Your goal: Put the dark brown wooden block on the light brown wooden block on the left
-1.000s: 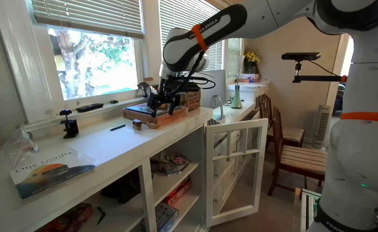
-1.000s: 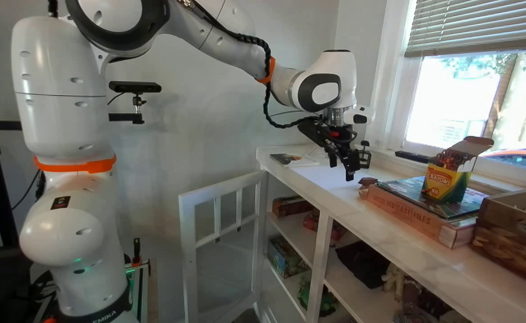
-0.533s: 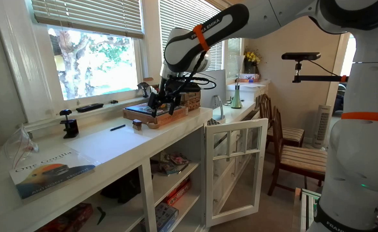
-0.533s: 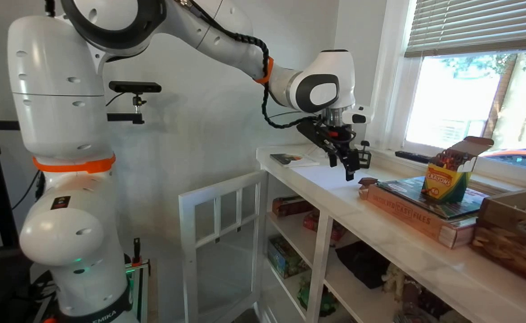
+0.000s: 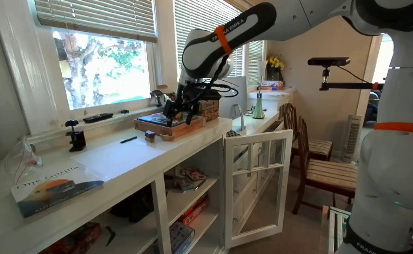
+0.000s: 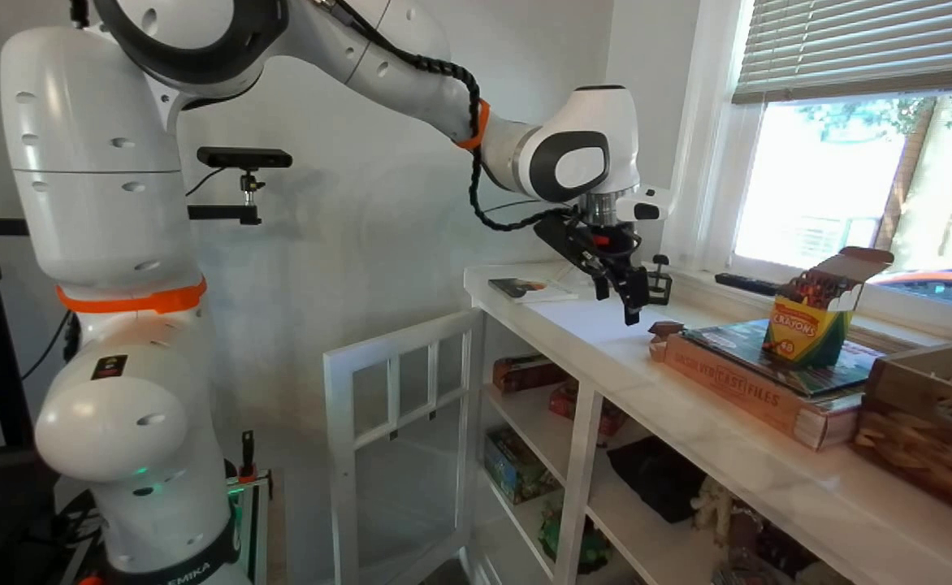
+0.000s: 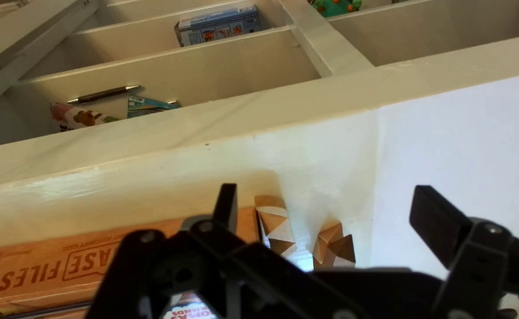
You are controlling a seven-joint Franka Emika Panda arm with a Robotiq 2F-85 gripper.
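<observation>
wrist view: pincer spread wide over white table, two blocks between box and paper; in an exterior view, chairs and window blinds.

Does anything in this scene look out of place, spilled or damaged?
Nothing looks spilled or damaged. What stands out is the cabinet door, wide open and baring the shelves, which the task wouldn't seem to need. The crayon box has its top open too, but stands upright.
</observation>
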